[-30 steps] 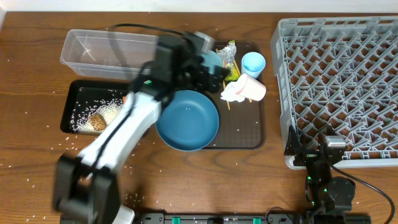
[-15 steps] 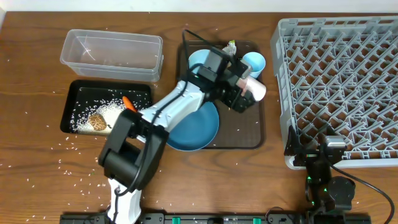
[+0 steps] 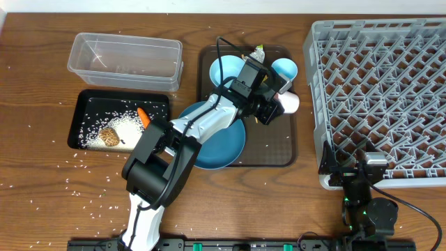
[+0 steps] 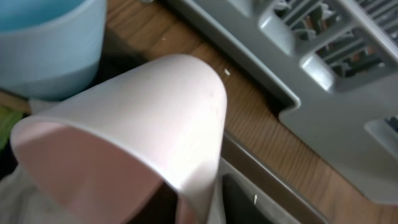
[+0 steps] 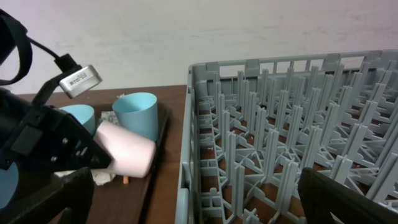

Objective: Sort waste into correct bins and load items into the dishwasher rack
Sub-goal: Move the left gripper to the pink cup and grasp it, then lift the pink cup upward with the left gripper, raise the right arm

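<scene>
No legible text, brand or number was found. A white printed label [image 5: 79, 78] was seen on a small grey box [image 5: 89, 70]; its print was too small to be read.

Pink cup [image 4: 143, 124] is tipped sideways near light-blue cup [image 4: 50, 37].

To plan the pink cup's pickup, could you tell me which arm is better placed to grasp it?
Left. The left arm reaches over the brown tray to the pink cup, which fills its wrist view; the right arm sits at the rack's near corner.
</scene>
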Robot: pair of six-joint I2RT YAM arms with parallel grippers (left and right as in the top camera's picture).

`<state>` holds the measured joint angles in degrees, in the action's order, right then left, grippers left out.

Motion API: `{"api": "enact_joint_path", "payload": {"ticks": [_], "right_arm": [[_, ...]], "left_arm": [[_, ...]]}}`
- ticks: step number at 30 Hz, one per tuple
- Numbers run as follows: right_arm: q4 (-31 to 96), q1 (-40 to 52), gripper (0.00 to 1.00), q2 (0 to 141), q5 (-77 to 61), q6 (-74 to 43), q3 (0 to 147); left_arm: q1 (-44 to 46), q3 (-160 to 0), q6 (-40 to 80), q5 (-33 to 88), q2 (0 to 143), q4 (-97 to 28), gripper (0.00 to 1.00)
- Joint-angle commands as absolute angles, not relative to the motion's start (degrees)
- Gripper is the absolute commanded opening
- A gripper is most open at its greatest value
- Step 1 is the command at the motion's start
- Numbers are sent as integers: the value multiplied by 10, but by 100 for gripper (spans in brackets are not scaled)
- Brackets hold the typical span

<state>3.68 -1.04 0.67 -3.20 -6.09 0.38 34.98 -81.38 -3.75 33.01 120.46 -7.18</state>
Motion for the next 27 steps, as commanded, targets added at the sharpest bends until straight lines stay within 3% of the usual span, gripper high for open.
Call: {"api": "enact_joint_path", "payload": {"ticks": [1, 2, 11, 20, 27], "right_arm": [[39, -14, 99, 3, -35, -68, 3], [39, -14, 99, 3, -35, -68, 3], [39, -14, 99, 3, -35, -68, 3], [30, -14, 99, 3, -36, -96, 3], [12, -15, 99, 4, -140, -122, 19]], "left_arm": [[348, -828, -9, 339, 1209, -66, 10], [348, -828, -1, 344, 1209, -62, 6], [336, -828, 57, 463, 1178, -50, 6], [268, -828, 109, 594, 1093, -90, 6], [196, -827, 124, 726, 1080, -100, 6]]}}
